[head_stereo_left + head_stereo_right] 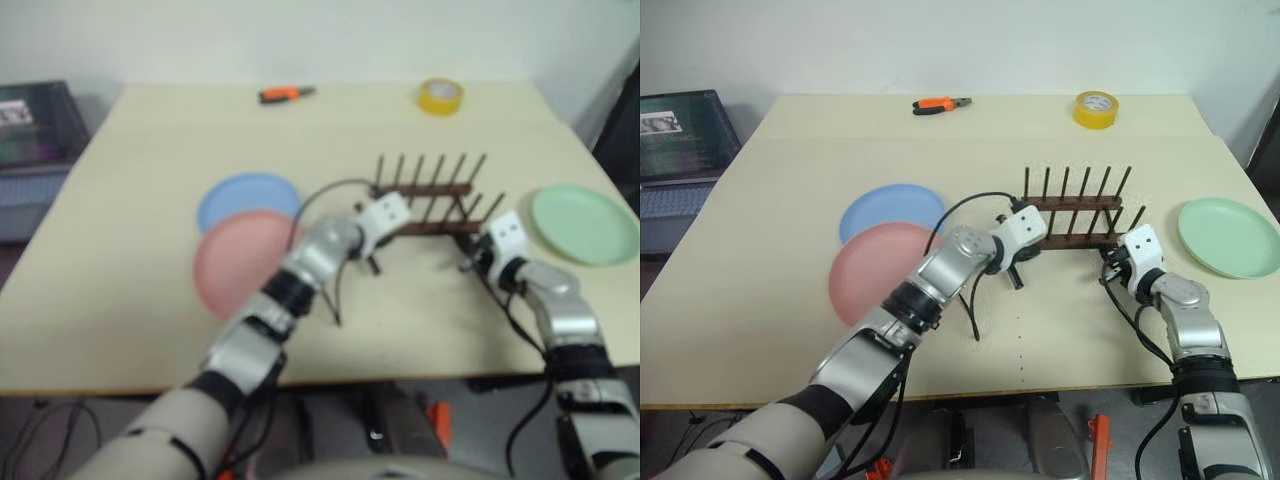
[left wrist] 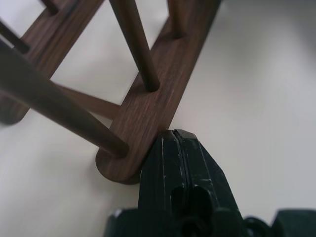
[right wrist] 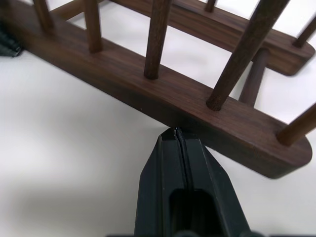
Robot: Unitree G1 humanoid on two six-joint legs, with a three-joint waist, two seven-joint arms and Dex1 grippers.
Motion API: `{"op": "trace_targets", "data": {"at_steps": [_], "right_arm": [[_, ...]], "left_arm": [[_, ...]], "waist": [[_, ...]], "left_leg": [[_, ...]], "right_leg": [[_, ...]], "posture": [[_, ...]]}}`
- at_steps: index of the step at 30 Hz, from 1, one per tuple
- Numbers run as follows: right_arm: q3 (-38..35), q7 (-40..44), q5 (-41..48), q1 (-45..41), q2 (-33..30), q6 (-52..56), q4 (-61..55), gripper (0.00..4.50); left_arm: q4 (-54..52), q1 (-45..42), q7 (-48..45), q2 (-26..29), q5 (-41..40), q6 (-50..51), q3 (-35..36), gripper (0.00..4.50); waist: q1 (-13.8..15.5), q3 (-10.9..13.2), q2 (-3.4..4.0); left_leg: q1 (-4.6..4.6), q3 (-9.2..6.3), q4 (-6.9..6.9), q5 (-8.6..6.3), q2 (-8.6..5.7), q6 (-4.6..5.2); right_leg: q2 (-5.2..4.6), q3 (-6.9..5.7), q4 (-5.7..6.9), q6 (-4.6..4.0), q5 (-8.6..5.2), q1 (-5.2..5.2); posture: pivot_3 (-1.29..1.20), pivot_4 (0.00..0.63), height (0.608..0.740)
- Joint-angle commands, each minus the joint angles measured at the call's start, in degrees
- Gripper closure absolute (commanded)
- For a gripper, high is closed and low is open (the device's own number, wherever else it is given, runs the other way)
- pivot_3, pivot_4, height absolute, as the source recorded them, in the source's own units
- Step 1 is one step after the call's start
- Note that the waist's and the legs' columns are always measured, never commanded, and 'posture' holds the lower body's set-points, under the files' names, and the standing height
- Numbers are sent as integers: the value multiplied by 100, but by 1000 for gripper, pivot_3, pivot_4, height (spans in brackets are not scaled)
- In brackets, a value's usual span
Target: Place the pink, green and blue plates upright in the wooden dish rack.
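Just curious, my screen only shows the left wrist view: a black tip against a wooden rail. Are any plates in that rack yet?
Observer: None. The wooden dish rack holds no plate; the pink plate lies flat on the table, to its left.
Operator: And the others?
Observer: The blue plate lies partly under the pink one; the green plate lies right of the rack.
Operator: The other arm?
Observer: The right end effector, shut, has its tip at the rack's near rail.

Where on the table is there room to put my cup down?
Bare tan tabletop lies left of the round salmon pink plate and light blue plate. Bare too between the orange-handled pliers and yellow tape roll. Crowded around the dark wooden dish rack.
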Motion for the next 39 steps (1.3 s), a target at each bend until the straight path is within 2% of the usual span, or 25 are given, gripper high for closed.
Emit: {"op": "trace_targets", "data": {"at_steps": [1, 11, 20, 26, 31, 38, 39], "right_arm": [[5, -49, -16, -144, 70, -182, 53, 4486], [55, -331, -150, -567, 330, -472, 417, 4486], [86, -213, -107, -556, 344, -465, 378, 4486], [152, 767, 429, -42, -142, 596, -1252, 4486], [137, 1328, 895, 291, -759, 1590, -2604, 4486], [223, 1580, 1233, 251, -1034, 2225, -3317, 4486], [232, 1587, 1264, 215, -1031, 2279, -3327, 4500]], "left_arm": [[148, -235, 184, -97, 57, -244, 168, 4500], [288, -293, 152, -197, 64, -365, 211, 4500], [336, -348, 135, -199, 57, -392, 234, 4500], [-989, -230, -457, 261, -145, 453, 332, 4500], [-2385, -114, -1022, 889, -409, 1260, 423, 4500], [-3663, 87, -1427, 1749, -845, 2084, 789, 4500], [-3785, 99, -1451, 1826, -952, 2206, 893, 4332]], "waist": [[1, 0, 0], [-2, 0, 0], [3, 0, 0], [0, 2, 2], [-7, 2, 2], [-6, 2, 1], [-4, 2, 1]], "left_leg": [[0, 0, -1, 0, 0, 0], [0, 10, -11, 0, 0, 0], [0, 14, -20, 0, 0, 0], [-4, 12, -26, 0, 1, -1], [-2, 11, -25, 0, 4, -1], [2, 6, -24, 0, 7, -2], [2, 7, -24, 0, 9, -2]], "right_leg": [[0, 0, 0, 0, 0, 0], [0, 1, 1, 0, 0, -8], [-1, 2, -7, 0, 0, -10], [1, 1, -8, -1, -2, -13], [2, 0, -4, -2, -3, -15], [3, -1, -1, -7, -5, -12], [4, -2, -1, -9, -6, -12]], "posture": [[0, 150, 740], [0, 150, 740], [0, 150, 740], [0, 150, 740], [0, 150, 740], [0, 150, 740], [0, 150, 740]]}}
